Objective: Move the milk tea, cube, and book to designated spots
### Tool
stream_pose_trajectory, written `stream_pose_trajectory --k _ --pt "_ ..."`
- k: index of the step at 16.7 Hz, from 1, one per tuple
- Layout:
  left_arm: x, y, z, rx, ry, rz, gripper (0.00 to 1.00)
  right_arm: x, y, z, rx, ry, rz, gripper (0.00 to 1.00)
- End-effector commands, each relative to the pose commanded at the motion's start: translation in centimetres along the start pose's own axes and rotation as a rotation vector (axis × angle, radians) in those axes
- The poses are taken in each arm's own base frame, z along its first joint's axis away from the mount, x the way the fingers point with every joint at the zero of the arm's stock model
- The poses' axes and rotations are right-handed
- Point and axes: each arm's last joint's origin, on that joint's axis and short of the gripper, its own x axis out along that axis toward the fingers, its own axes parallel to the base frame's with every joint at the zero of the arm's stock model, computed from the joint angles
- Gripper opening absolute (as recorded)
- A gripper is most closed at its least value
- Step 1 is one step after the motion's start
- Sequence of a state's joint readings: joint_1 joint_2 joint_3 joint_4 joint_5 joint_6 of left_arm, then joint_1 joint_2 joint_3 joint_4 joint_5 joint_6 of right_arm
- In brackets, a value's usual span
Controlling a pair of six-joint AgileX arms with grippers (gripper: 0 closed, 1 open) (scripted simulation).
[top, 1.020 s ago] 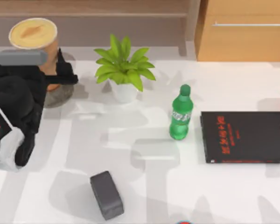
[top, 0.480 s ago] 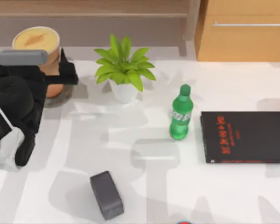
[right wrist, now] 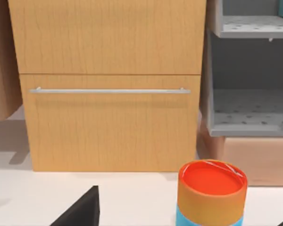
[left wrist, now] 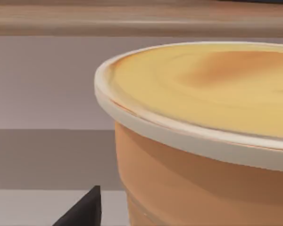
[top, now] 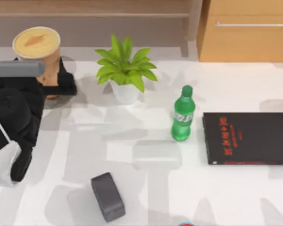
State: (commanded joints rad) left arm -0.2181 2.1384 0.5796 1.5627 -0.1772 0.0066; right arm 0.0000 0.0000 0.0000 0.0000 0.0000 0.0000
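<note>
The milk tea (top: 37, 52) stands at the far left of the table, its creamy top facing the overhead camera and its orange-brown side running down between the dark fingers of my left gripper (top: 47, 80), which I read as open, having let go of the cup. The base of the cup is hidden behind the gripper body, so I cannot say what it rests on. In the left wrist view the cup (left wrist: 203, 141) fills most of the picture, close against the camera, with one dark fingertip (left wrist: 82, 212) beside it.

Moving outward: a potted plant (top: 125, 70) sits near the cup, a green bottle (top: 182, 115) stands mid-table, and the thin black book with red characters (top: 247, 138) lies flat at the right with nothing on it. A dark grey block (top: 107, 196) lies toward the near edge. The right wrist view looks at a wooden drawer front (right wrist: 108, 89) and an orange-lidded can (right wrist: 211, 193); I cannot tell how that gripper's fingers stand.

My judgement: the milk tea is set down, and the cube and black book are both left to move.
</note>
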Motion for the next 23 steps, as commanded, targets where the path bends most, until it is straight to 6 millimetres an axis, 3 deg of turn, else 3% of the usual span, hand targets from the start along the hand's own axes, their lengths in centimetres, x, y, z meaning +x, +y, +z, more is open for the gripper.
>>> stream_pose_trajectory --k 7,14,23 --pt "-0.6 0.1 0.2 0.001 0.006 0.003 1.0 0.0 0.0 0.0 0.0 0.0 0.0 1.0" --pt "-1.9 0.1 4.5 -0.004 -0.017 0.004 1.0 0.0 0.0 0.0 0.0 0.0 0.0 1.0" --pt "-1.9 0.2 5.6 0.0 -0.014 0.008 1.0 0.0 0.0 0.0 0.0 0.0 0.0 1.0"
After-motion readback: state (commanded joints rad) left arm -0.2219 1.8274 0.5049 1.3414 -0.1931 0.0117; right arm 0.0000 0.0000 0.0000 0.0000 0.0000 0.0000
